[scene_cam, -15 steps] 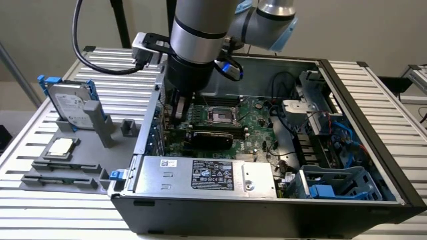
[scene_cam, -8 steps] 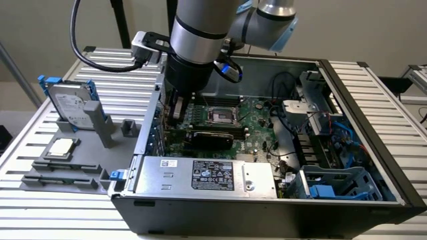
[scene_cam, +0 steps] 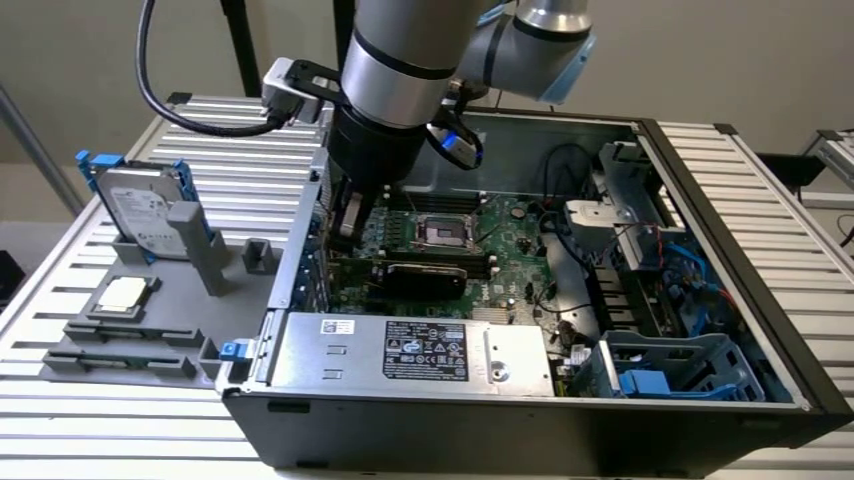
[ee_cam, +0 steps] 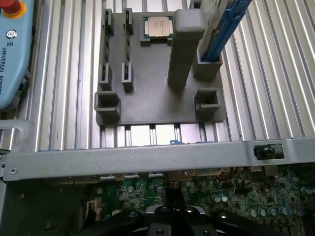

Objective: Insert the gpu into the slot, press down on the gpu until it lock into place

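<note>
One gpu (scene_cam: 416,271) seated upright on the board, slot hidden beneath it, gripper (ee_cam: 172,209) clenched empty, fingertips cut off.

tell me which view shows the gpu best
The exterior view. The gpu lies there as a black card across the green motherboard, just below the arm, with its whole length showing. In the wrist view I cannot pick it out for certain among the dark parts near the gripper.

A ribbed metal counter (scene_cam: 787,190) carries an open computer case (scene_cam: 534,420) and, beside it, a grey fixture tray (scene_cam: 147,335); a teach pendant (ee_cam: 12,54) lies at one edge.
</note>
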Robot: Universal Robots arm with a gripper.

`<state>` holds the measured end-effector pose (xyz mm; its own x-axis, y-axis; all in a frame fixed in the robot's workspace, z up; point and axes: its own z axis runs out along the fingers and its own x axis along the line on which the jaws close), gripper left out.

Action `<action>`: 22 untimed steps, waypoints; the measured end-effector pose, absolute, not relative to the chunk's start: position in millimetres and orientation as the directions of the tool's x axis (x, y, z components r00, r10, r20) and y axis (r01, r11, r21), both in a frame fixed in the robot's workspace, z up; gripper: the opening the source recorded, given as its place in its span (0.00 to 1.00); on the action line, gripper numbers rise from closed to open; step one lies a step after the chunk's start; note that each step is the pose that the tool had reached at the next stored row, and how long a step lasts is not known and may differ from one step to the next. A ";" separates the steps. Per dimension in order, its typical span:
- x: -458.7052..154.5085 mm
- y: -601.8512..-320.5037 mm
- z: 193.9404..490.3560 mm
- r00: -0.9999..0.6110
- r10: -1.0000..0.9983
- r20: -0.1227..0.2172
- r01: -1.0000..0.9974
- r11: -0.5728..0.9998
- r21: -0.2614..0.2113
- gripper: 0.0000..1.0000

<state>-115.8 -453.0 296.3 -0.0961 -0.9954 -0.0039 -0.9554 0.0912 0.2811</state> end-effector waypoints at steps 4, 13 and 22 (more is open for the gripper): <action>-115.8 -453.0 296.1 -0.119 -0.993 0.003 -0.952 0.114 0.286 0.11; -116.3 -453.0 295.6 -0.166 -0.986 0.013 -0.942 0.162 0.293 0.11; -116.9 -453.0 295.0 -0.200 -0.980 0.019 -0.932 0.196 0.303 0.11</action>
<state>-116.9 -453.0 295.0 -0.2000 -0.9796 0.0189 -0.9324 0.1963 0.3034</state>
